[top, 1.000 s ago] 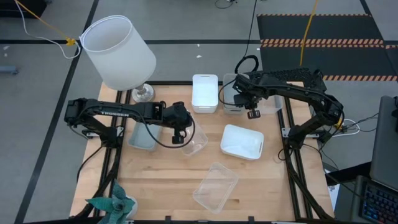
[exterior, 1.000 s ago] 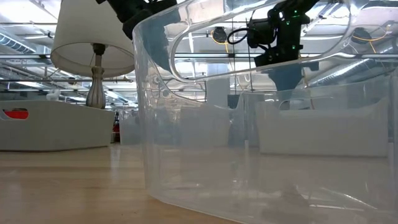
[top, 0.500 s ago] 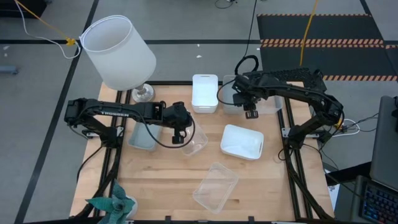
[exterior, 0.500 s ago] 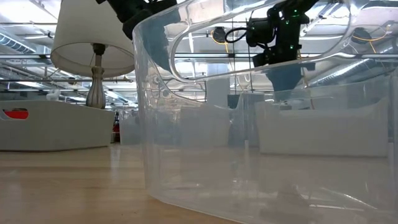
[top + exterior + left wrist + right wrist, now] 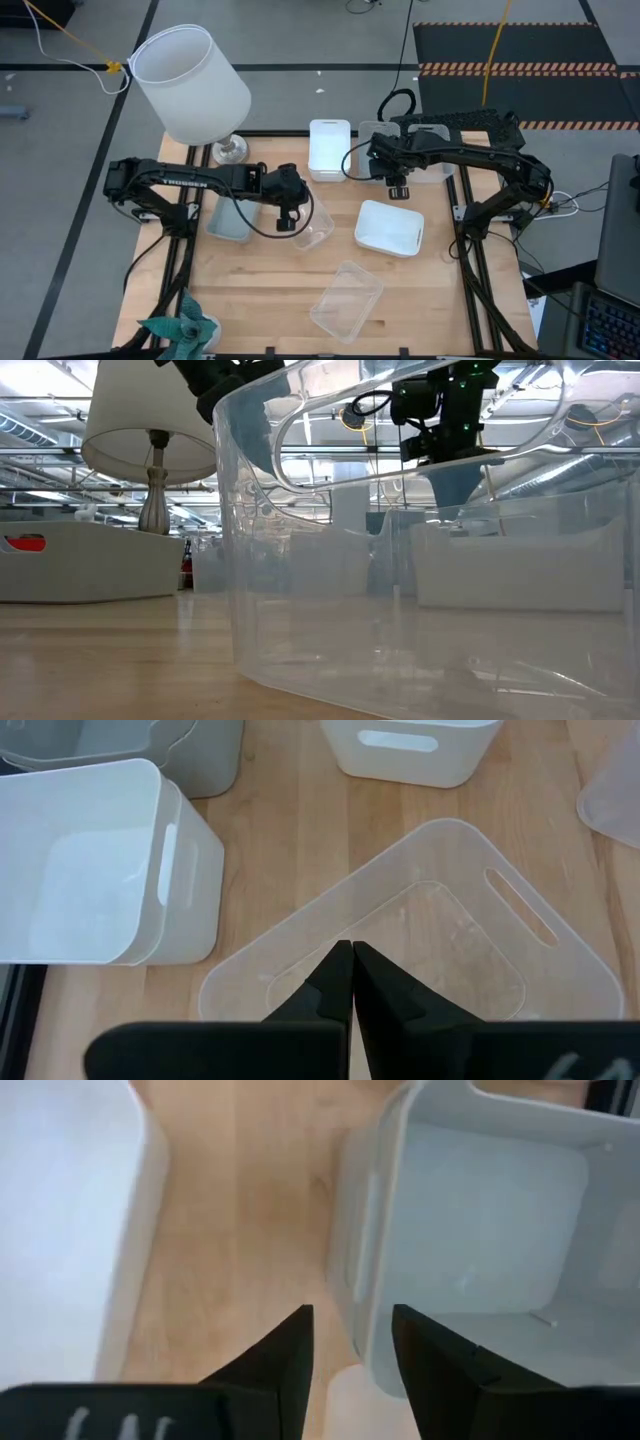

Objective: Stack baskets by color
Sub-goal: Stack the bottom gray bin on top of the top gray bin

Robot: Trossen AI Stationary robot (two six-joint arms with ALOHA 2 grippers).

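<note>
1. Far left of the high view: a big white lampshade (image 5: 190, 82) hangs over the upper-left corner of the worktop (image 5: 260, 290). Just below it, a grey basket (image 5: 229, 218) sits at the worktop's left edge, partly under the left arm.
2. The left gripper (image 5: 287, 217) hangs left of centre, right over the rim of a clear basket (image 5: 313, 229). From above you can't tell what the fingers are doing. The left wrist view settles it: both dark fingers (image 5: 330, 982) are pressed together with nothing between them, tips just above the near wall of that clear basket (image 5: 440, 930).
3. Lower centre of the high view has a second clear basket (image 5: 347, 298) lying at an angle. The low view is basically filled by its see-through wall (image 5: 400, 580), so that camera is no use for the rest.
4. Top centre: a white basket (image 5: 329, 150) at the far edge of the worktop. Right of centre is another white basket (image 5: 389, 227), sitting a bit skewed.
5. The right gripper (image 5: 397, 187) hovers between those two white baskets, beside a grey basket (image 5: 425, 160) at the upper right. The right wrist view shows its fingers (image 5: 285, 1355) spread apart, holding nothing, with the wall of that grey basket (image 5: 470, 1250) lined up just past the gap.
</note>
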